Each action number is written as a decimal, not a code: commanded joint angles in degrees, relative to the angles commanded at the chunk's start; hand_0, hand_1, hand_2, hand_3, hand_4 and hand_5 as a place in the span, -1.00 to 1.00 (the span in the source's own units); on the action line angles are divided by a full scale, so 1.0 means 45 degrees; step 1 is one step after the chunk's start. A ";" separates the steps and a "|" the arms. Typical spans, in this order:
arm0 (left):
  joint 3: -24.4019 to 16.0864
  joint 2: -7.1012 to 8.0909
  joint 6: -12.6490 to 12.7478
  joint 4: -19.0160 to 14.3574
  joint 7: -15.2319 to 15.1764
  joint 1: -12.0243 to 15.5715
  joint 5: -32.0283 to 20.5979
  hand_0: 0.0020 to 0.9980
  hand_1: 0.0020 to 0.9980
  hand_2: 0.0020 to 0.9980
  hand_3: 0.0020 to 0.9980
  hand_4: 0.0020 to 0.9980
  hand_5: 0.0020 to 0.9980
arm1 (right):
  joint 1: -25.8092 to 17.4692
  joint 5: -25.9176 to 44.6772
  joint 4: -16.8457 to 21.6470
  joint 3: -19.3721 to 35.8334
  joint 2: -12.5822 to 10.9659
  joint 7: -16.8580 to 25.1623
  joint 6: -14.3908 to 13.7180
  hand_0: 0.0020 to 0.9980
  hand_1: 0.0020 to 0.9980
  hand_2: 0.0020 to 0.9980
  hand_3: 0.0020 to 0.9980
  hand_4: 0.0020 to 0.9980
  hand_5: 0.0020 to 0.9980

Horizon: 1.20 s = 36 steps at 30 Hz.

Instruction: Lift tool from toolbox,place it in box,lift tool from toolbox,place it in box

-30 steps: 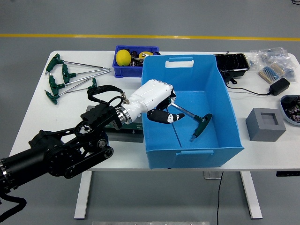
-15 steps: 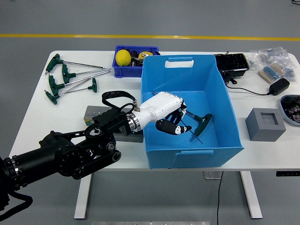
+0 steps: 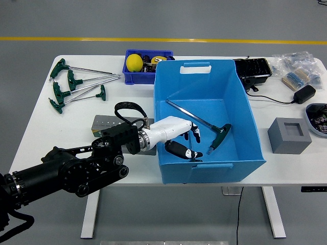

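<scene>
Two T-handle tools lie in the blue box [image 3: 245, 109], one just let go under my left hand, the other with its thin shaft running from the far left of the floor down toward the dark green handle near the right wall, and nothing of mine touches it. My left hand [image 3: 179, 138] hangs inside the box just over the near-left wall, and my fingers [image 3: 185, 151] are loosely curled around nothing (the dark tips point down at the box floor, apart from the shaft). So I judge both deliveries finished: two tools are in, and my grip is let go. What I take to be the toolbox, the grey block [image 3: 110, 126] beside the box's left wall, sits mostly under my forearm, and I cannot tell whether any tool is left in it. Four more green T-handle wrenches [image 3: 76, 87] lie spread at the far left of the bench [image 3: 41, 122], well apart from the box. By the task sentence, the second lift and the second placing are done too, so I put myself at or near the end. Next I would need to draw my hand back over the box wall. My right hand is not in view, and nobody stands at the far side.
</scene>
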 joint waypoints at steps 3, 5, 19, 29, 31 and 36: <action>-0.0367 0.0063 0.0029 -0.0125 -0.0006 0.0119 -0.0025 0.27 0.34 0.50 0.34 0.71 0.32 | -0.0019 0.0007 0.0000 -0.0003 0.0000 0.0004 0.0006 0.39 0.35 0.46 0.11 0.58 0.38; -0.0735 0.0103 0.0176 -0.0251 -0.0054 0.0227 -0.0052 0.40 0.42 0.62 0.41 0.72 0.36 | -0.0029 0.0010 -0.0001 -0.0005 0.0000 0.0007 0.0009 0.39 0.35 0.46 0.11 0.58 0.38; -0.6044 0.0452 0.1909 -0.1535 -0.0498 0.1919 -0.1896 0.37 0.37 0.52 0.40 0.72 0.37 | -0.0090 0.0251 -0.0020 -0.0141 0.0037 0.0103 0.0046 0.39 0.35 0.46 0.11 0.58 0.38; -0.9543 0.1883 0.1377 -0.2847 -0.0278 0.4220 0.0246 0.42 0.42 0.59 0.38 0.72 0.28 | -0.0097 0.0844 -0.0033 -0.0501 0.0042 0.0266 0.0128 0.39 0.34 0.45 0.11 0.58 0.38; -0.9966 0.2303 0.1216 -0.2979 -0.0389 0.4717 0.1158 0.42 0.42 0.59 0.38 0.72 0.28 | -0.0093 0.0947 -0.0039 -0.0563 0.0038 0.0296 0.0142 0.39 0.34 0.45 0.11 0.58 0.38; -1.1504 0.3194 0.0718 -0.2945 -0.0756 0.5927 0.3617 0.62 0.59 0.71 0.52 0.93 0.06 | -0.0115 0.0965 -0.0056 -0.0543 0.0065 0.0299 0.0143 0.39 0.34 0.45 0.10 0.58 0.38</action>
